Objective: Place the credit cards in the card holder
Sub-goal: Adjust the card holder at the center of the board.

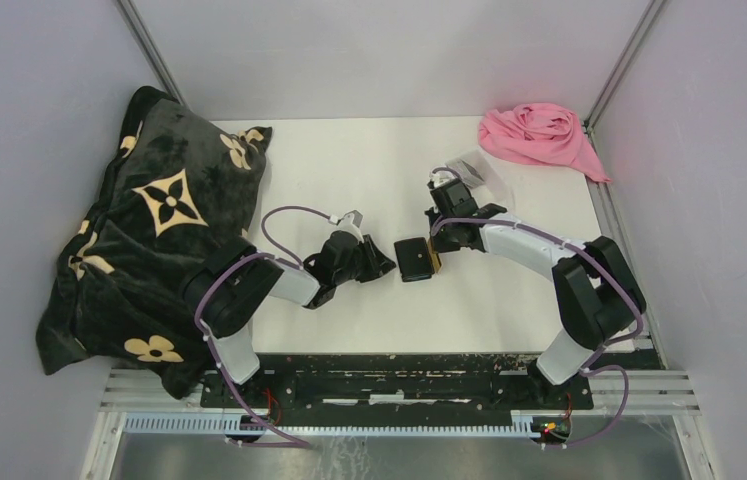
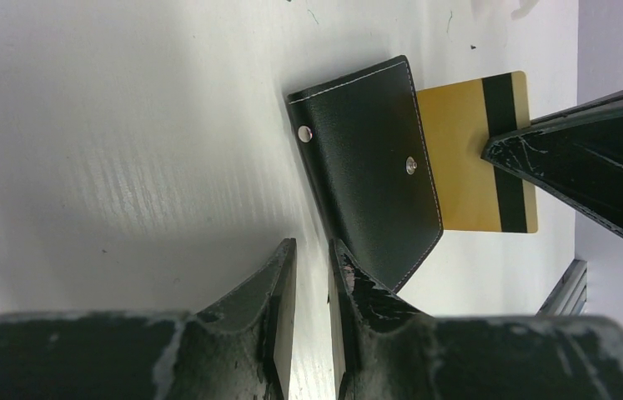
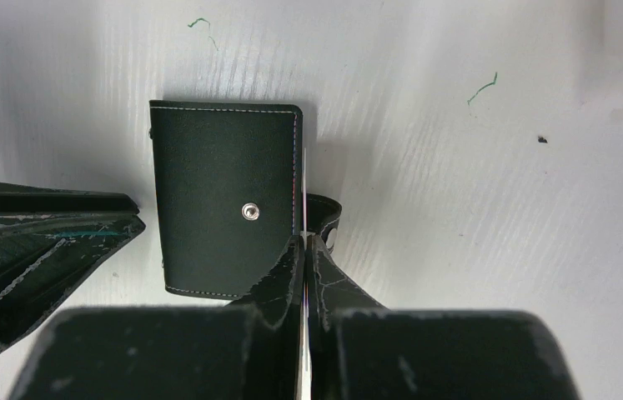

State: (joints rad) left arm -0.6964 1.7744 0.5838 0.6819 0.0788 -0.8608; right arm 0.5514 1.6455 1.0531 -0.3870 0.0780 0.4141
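One gold credit card is pinched edge-on in the closed right gripper. It stands upright just beside the stitched edge of the black card holder, which lies folded, stud up, on the white surface. The left gripper, fingers narrowly apart and empty, sits just beside the holder's opposite corner; contact cannot be told. The step in hand appears to be insertion. The next move likely calls for pushing the card in while the left gripper braces the holder against sliding.
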